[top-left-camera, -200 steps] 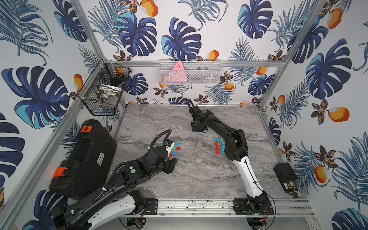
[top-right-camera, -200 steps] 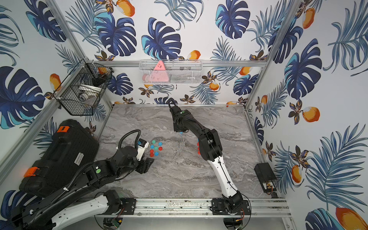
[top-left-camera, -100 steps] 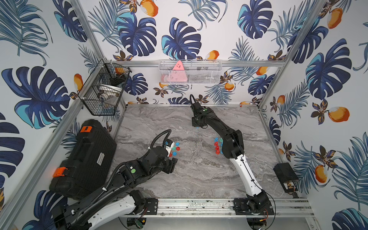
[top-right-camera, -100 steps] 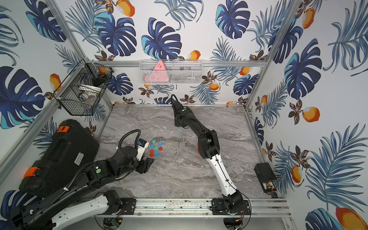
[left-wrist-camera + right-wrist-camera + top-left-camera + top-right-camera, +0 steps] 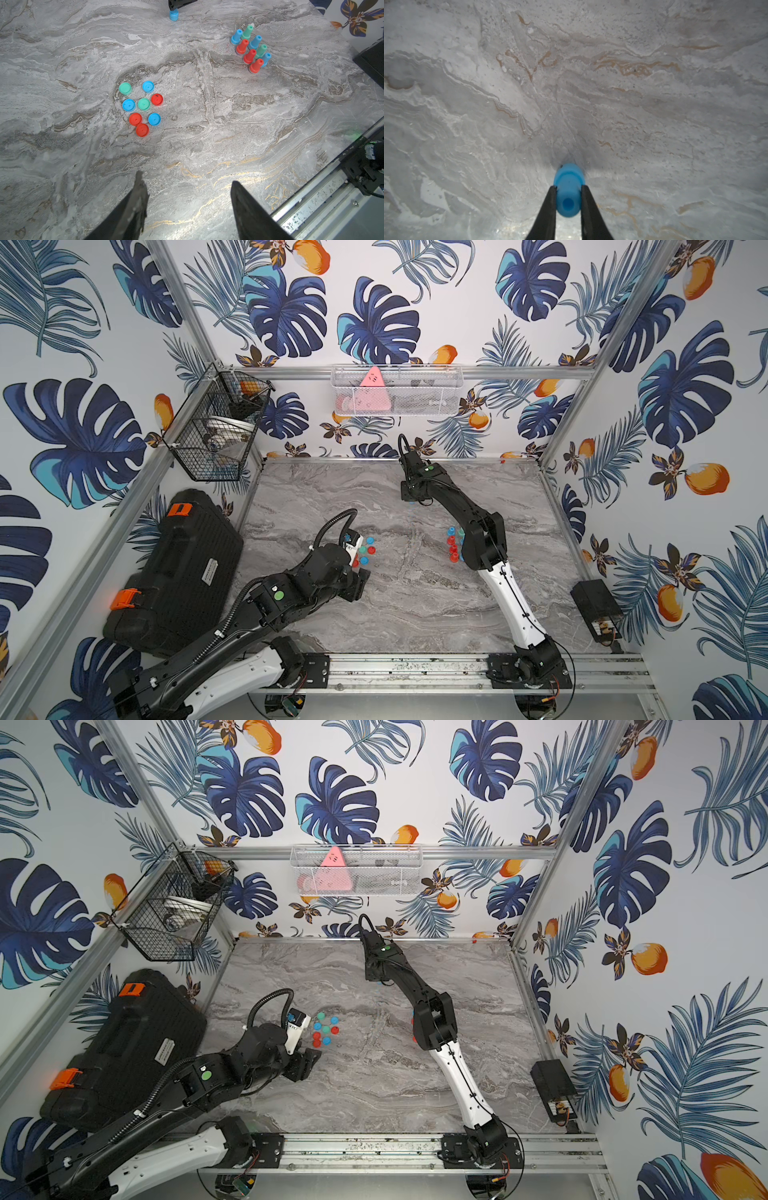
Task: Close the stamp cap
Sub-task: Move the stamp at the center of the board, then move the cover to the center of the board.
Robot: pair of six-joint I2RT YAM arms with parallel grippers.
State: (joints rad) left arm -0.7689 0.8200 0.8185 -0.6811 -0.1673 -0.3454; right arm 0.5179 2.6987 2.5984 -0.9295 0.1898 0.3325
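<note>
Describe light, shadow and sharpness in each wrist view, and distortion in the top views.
Right wrist view: the blue stamp in the right claw throws a soft shadow on the marble table; glare whitens marble by the claw; soft focus. Left wrist view: a bright sheen beside the open left claw; the caps look sharp. Both top views: even light, frame posts splaying outward.

The small blue plastic stamp (image 5: pixel 568 188) looks smooth and matt, and the grey stone-look table (image 5: pixel 643 108) shines a little.
</note>
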